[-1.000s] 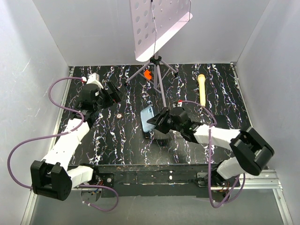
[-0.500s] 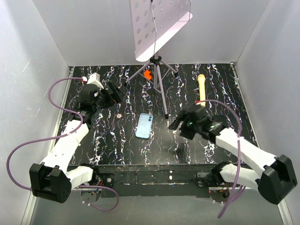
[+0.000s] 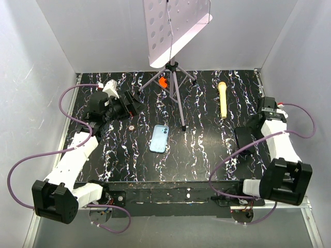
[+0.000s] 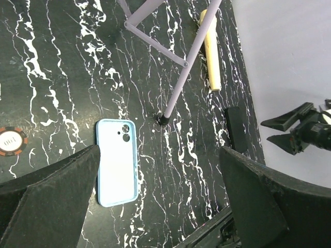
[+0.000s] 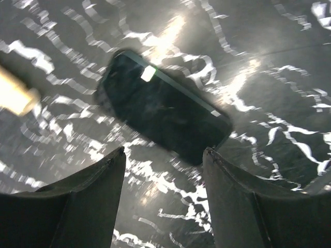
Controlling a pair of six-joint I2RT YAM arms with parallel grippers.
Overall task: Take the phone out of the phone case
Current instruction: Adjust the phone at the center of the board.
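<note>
1. Nearest the bases: see the phone lying flat on the table, about mid-width, camera lenses at the far end. Pale blue all over with no dark screen in view, so reading it as face down.
2. Same depth, well off to the right: find the black case flat on the black marble, empty, clearly apart from the phone. Confirmed in the right wrist view, which is blurred but plain enough.
3. Slightly farther: reading the right gripper as spread wide and holding nothing. Poised just beside and above the case, with a visible gap in the left wrist view.
4. Farther, left side: reading the left gripper as spread wide too, empty, aimed toward the phone but well apart from it. Also spotting a small round token left of the phone.
5. Back of the table: noting a yellow handle and a tripod stand, neither in play.
6. Step call: extraction looks done, nothing left to pry.
7. Next move calls only for backing both arms clear without nudging phone or case. No regrasp needed.
</note>
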